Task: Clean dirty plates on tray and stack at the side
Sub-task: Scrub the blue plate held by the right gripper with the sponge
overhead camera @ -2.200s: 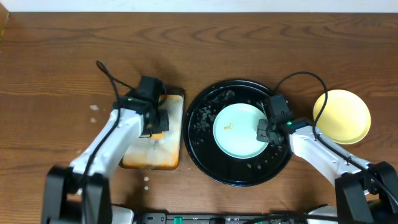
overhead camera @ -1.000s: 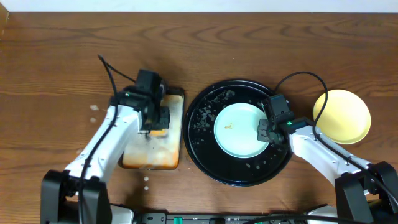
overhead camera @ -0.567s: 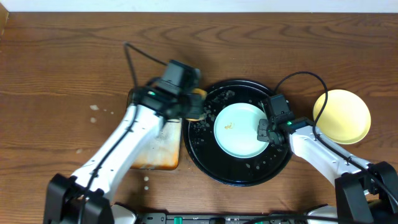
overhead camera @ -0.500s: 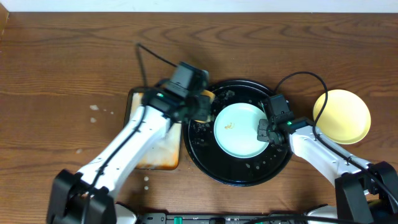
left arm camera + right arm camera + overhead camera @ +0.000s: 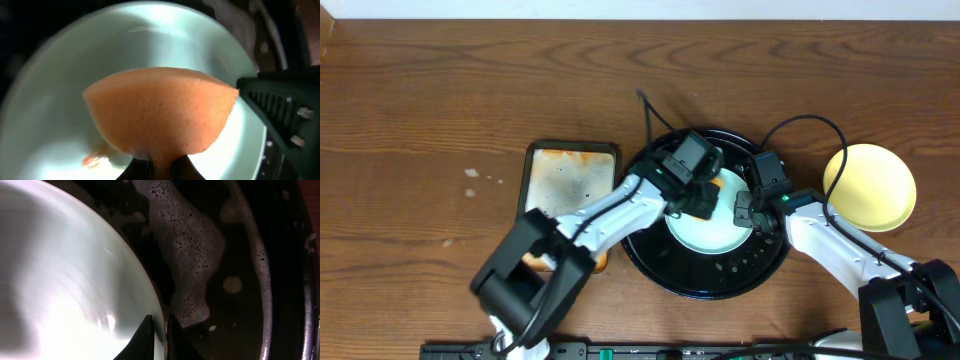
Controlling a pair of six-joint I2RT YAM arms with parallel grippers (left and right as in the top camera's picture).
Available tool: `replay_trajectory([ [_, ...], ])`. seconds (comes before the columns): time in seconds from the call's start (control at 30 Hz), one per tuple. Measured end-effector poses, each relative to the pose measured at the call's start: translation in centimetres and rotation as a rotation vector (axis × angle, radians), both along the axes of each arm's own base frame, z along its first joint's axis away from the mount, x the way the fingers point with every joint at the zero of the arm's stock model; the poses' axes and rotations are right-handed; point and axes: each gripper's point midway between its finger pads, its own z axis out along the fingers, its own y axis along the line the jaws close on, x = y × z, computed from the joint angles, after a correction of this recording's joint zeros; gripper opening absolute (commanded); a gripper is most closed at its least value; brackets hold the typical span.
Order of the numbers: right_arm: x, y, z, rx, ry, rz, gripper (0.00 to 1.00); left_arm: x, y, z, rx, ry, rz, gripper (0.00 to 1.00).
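A pale mint-blue plate (image 5: 715,228) lies in the round black tray (image 5: 655,255). My left gripper (image 5: 703,195) is shut on an orange sponge (image 5: 160,112) and holds it over the plate (image 5: 45,115), where an orange speck (image 5: 92,160) shows. My right gripper (image 5: 748,212) is shut on the plate's right rim (image 5: 159,315); the plate (image 5: 60,280) fills the left of the right wrist view. A pale yellow plate (image 5: 870,186) sits on the table to the right of the tray. A second mint-blue plate is not seen.
A rectangular foamy metal pan (image 5: 565,180) lies left of the tray. Foam and water drops lie on the tray floor (image 5: 200,245). A black cable (image 5: 800,125) arcs over the tray's right rim. Small white specks (image 5: 472,174) mark the table at left.
My left arm lifted the sponge out of the metal pan and carried it right, over the tray's rim onto the mint-blue plate. My right gripper stayed on the plate's rim.
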Motion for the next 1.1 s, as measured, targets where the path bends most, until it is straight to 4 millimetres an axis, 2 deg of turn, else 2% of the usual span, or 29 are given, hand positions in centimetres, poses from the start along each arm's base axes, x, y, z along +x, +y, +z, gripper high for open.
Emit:
replay_trajectory([
  [0.17, 0.0, 0.0, 0.0, -0.001, -0.002, -0.001, 0.06, -0.6, -0.4, -2.6, 0.032, 0.029, -0.024, 0.11],
  [0.37, 0.3, -0.5, 0.1, -0.022, -0.013, -0.012, 0.05, 0.6, -1.2, -2.9, 0.037, -0.007, -0.035, 0.11],
  [0.5, 0.4, -0.5, 0.1, -0.022, -0.017, -0.013, 0.04, 1.0, -0.7, -3.1, 0.095, -0.035, -0.024, 0.11],
  [0.97, 0.2, -0.5, 0.1, -0.022, -0.011, -0.013, 0.02, 3.6, 4.9, -3.2, 0.436, -0.212, 0.063, 0.11],
  [1.1, 0.2, -0.4, 0.1, -0.018, -0.010, -0.011, 0.02, 3.7, 5.4, -3.1, 0.499, -0.222, 0.063, 0.11],
])
